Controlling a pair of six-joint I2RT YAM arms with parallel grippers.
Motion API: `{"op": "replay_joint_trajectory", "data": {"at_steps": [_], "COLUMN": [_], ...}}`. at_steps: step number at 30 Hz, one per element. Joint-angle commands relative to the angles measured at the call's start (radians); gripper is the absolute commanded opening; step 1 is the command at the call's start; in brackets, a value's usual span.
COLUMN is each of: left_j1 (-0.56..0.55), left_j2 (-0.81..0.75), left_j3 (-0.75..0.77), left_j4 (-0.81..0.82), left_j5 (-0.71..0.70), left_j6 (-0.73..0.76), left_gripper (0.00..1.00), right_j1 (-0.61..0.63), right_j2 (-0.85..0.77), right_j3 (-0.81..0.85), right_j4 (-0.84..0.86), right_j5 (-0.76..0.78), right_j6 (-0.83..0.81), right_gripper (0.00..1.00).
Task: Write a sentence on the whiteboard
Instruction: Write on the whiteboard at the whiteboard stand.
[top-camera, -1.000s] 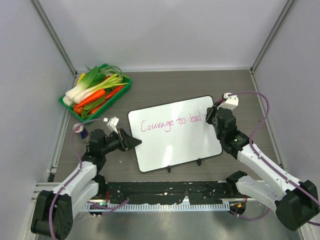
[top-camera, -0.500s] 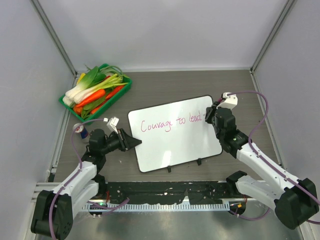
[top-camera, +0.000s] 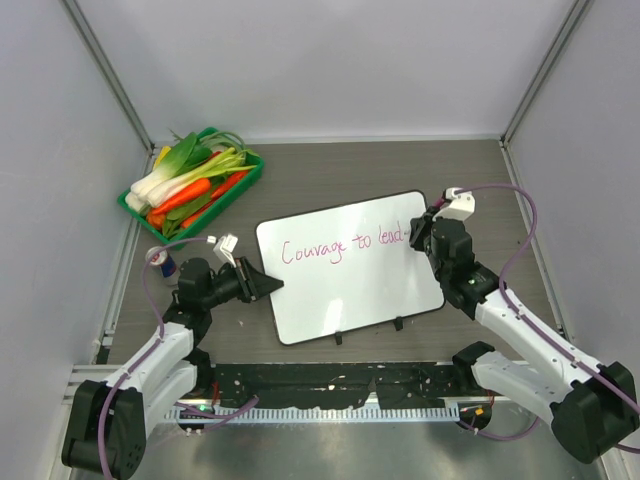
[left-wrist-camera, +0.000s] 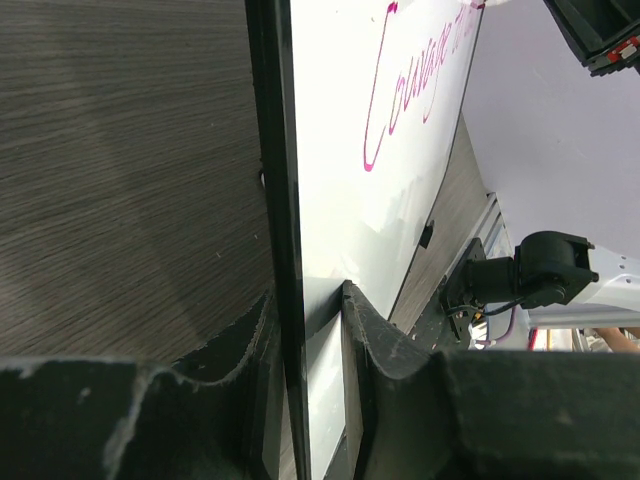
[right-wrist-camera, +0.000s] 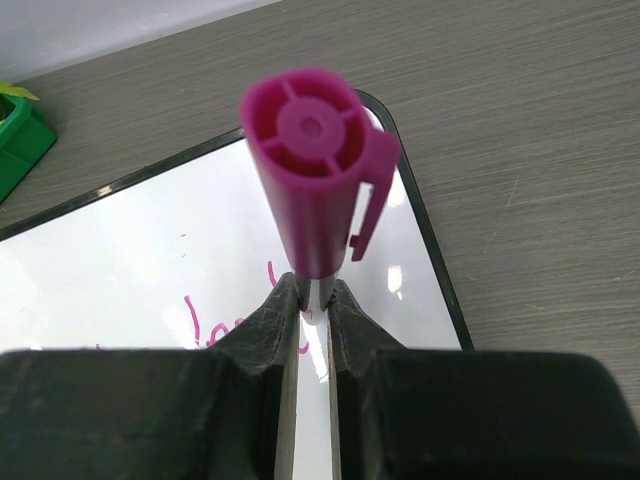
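The whiteboard (top-camera: 350, 295) stands propped at a slant on the table between the two arms, black-framed, with two clips on its near edge. The sentence (top-camera: 340, 246) runs across it in pink cursive, reading "Courage to lead". My left gripper (top-camera: 268, 285) is shut on the whiteboard's left edge; up close, the frame of the whiteboard (left-wrist-camera: 400, 210) sits between its jaws (left-wrist-camera: 307, 295), with the sentence (left-wrist-camera: 400, 110) beyond. My right gripper (top-camera: 420, 236) is shut on a magenta marker (right-wrist-camera: 315, 170), held upright, tip down at the end of the sentence (right-wrist-camera: 215, 325) on the whiteboard (right-wrist-camera: 120, 250).
A green tray (top-camera: 243, 178) of vegetables stands at the back left. A small red-and-blue can (top-camera: 165, 262) sits just left of my left arm. Grey walls close in both sides, and a black rail (top-camera: 330, 385) runs along the near edge.
My right gripper has shifted slightly to the left with the marker, whose tip now shows just after "lead". The left arm has not moved.
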Motion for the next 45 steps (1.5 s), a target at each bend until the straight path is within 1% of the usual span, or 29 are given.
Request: {"op": "replay_joint_trajectory", "data": {"at_steps": [1,9,16,23,32,44,45], "left_j1": [0.000,0.000,0.001,0.000,0.001,0.000,0.000], "left_j2": [0.001,0.001,0.004,0.002,0.002,-0.001,-0.001], "left_j3": [0.001,0.001,0.001,0.001,0.001,0.001,0.001], "left_j4": [0.025,0.025,0.025,0.025,0.025,0.024,0.024], "left_j5": [-0.018,-0.016,-0.019,-0.022,-0.021,-0.021,-0.021], "left_j6": [0.040,0.040,0.040,0.040,0.040,0.040,0.038], "left_gripper": [0.00,0.00,0.00,0.00,0.00,0.00,0.00], "right_j1": [-0.005,-0.003,-0.003,-0.002,-0.003,-0.003,-0.003], "right_j2": [-0.022,-0.041,-0.049,-0.024,0.005,0.025,0.025], "right_j3": [-0.008,-0.019,-0.016,0.027,0.055,0.084,0.082], "right_j4": [-0.043,-0.072,-0.085,-0.072,-0.028,-0.015,0.013], "right_j5": [-0.006,0.001,0.052,0.089,0.090,0.057,0.057], "right_j6": [0.012,0.013,0.009,0.001,0.007,0.020,0.021], "right_gripper": [0.01,0.01,0.01,0.01,0.02,0.01,0.01]}}
